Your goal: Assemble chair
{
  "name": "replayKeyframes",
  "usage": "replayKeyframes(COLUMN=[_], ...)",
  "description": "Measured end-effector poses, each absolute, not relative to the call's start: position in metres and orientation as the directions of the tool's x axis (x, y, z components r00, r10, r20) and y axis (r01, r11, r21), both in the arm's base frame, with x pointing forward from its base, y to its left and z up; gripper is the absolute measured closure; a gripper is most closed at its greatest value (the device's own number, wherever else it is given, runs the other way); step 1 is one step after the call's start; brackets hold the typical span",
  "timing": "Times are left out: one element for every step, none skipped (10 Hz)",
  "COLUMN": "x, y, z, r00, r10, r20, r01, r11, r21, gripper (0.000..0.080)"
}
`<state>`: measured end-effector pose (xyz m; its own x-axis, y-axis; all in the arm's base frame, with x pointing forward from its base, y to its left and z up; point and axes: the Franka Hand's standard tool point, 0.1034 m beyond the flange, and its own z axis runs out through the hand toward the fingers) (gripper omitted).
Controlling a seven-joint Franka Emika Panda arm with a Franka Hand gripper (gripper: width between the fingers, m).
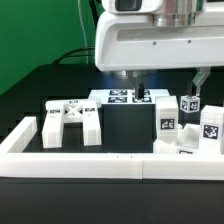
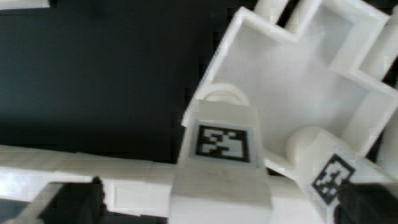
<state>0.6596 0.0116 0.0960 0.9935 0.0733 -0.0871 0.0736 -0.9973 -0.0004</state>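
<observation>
1. One white border wall (image 1: 100,160) runs across the bottom of the exterior view and turns back at the lower left.
2. Behind it, at centre left, one cross-braced frame (image 1: 72,120) of the chair lies flat on the black table (image 1: 30,95).
3. At centre right, three tagged chair blocks (image 1: 166,118) stand bunched close together. Whether they hide more pieces I cannot tell.
4. In the wrist view, two round-topped legs (image 2: 222,140), one tag on each, lie side by side in the lower half. They lie against one open-slotted panel (image 2: 294,60) at the upper right.
5. One marker board (image 1: 118,97) lies at the centre of the exterior view, between the frame and the blocks.
6. One gripper (image 1: 135,86) hangs over the blocks. Its jaws are spread wide, they grip nothing, and they are well apart from every chair part. The tips do not touch the board.
</observation>
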Motion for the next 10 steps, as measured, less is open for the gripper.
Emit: replayKeyframes(x=[0.6586, 0.6576, 0.6569, 0.6584, 0.6575, 0.6573, 0.6573, 0.6572, 0.6572, 0.6571], y=[0.0114, 0.0111, 0.0101, 0.0096, 0.0094, 0.0093, 0.0093, 0.0093, 0.0092, 0.0092], z=[0.0927, 0.0891, 0.0868, 0.0855, 0.0840, 0.0839, 0.0839, 0.0838, 0.0838, 0.0837], r00=[0.993, 0.993, 0.993, 0.993, 0.993, 0.993, 0.993, 0.993, 0.993, 0.994], r10=[0.072, 0.072, 0.070, 0.070, 0.068, 0.068, 0.068, 0.068, 0.068, 0.058], r20=[-0.091, -0.096, -0.100, -0.091, -0.093, -0.094, -0.094, -0.094, -0.094, -0.094], r01=[0.072, 0.072, 0.071, 0.071, 0.069, 0.069, 0.069, 0.069, 0.069, 0.058], r11=[-0.997, -0.997, -0.997, -0.998, -0.998, -0.998, -0.998, -0.998, -0.998, -0.998], r21=[0.000, 0.001, 0.002, 0.004, 0.004, 0.004, 0.004, 0.004, 0.004, 0.005], gripper=[0.0150, 0.0150, 0.0150, 0.0150, 0.0150, 0.0150, 0.0274, 0.0412, 0.0512, 0.0512])
